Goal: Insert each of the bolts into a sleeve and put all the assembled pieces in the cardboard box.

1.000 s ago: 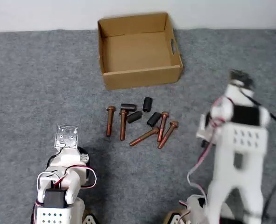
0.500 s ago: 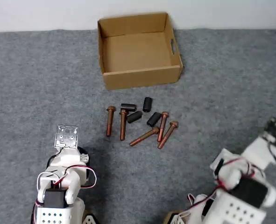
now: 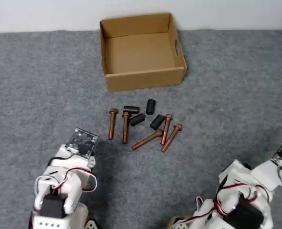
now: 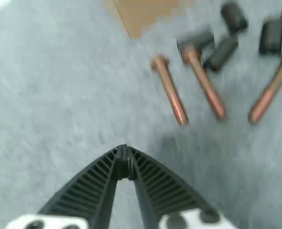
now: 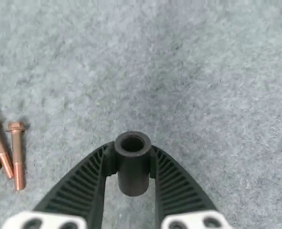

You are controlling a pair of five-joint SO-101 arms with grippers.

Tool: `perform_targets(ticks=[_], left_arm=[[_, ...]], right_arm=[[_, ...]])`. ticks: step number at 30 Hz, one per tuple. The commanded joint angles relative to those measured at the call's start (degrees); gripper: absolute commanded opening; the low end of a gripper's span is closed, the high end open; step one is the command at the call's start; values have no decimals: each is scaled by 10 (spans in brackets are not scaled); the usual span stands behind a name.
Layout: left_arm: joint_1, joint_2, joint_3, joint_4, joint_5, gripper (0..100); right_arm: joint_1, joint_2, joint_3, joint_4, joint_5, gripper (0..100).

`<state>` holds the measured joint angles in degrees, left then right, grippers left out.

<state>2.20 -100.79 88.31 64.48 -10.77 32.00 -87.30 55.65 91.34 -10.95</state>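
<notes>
High view: the cardboard box (image 3: 143,78) at the far side of the desk (image 3: 236,86) has nothing inside, so no assembled pcs are delivered yet. Five bolts (image 3: 126,127) lie loose in a small group near the box front. Four black sleeves (image 3: 137,119) lie among them, some touching bolts but none w/ a bolt pushed in, as far as I can see. Right wrist view: the right gripper (image 5: 132,155) has its fingers closed narrow around a fifth sleeve (image 5: 132,179), held w/ its bore open toward the camera, above bare desk and apart from the bolts. Left wrist view: the left gripper (image 4: 124,162) has its fingers pressed together, tips touching, holding nothing, and it points toward the nearest bolts. My judgement — the task is at the very beginning: one sleeve is in the grip, zero insertions done. Left to do: take a bolt, put it into the held sleeve, drop the pair in the box, then repeat for the other four pairs.
</notes>
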Motion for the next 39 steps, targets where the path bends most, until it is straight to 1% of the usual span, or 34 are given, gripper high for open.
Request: perform_targets(ticks=[1, 3, 6, 8, 11, 16, 19, 24, 31, 33, 39], left_arm=[[-1, 0, -80, -16, 36, 6], [12, 4, -97, -15, 41, 6], [27, 55, -120, -15, 46, 6], [30, 117, -146, -18, 75, 6], [37, 249, -211, -14, 107, 6], [42, 502, -390, 30, 156, 6], [42, 643, -504, 81, 173, 7], [42, 860, -674, 131, 184, 8], [50, 1097, -893, 215, 185, 8], [52, 1155, -947, 237, 205, 10], [50, 1293, -1091, 295, 220, 125]], right_arm=[[5, 0, 10, -22, -4, 9], [5, 0, 15, -25, -4, 9], [5, 0, 15, -25, -4, 9], [5, 0, 15, -25, -4, 9], [5, 0, 16, -25, -4, 9], [5, 0, 17, -25, -4, 9], [6, 0, 17, -25, -4, 9], [6, 0, 18, -25, -4, 9], [6, 0, 18, -25, -4, 9], [6, 0, 18, -25, -4, 9], [6, 0, 18, -25, -4, 9]])
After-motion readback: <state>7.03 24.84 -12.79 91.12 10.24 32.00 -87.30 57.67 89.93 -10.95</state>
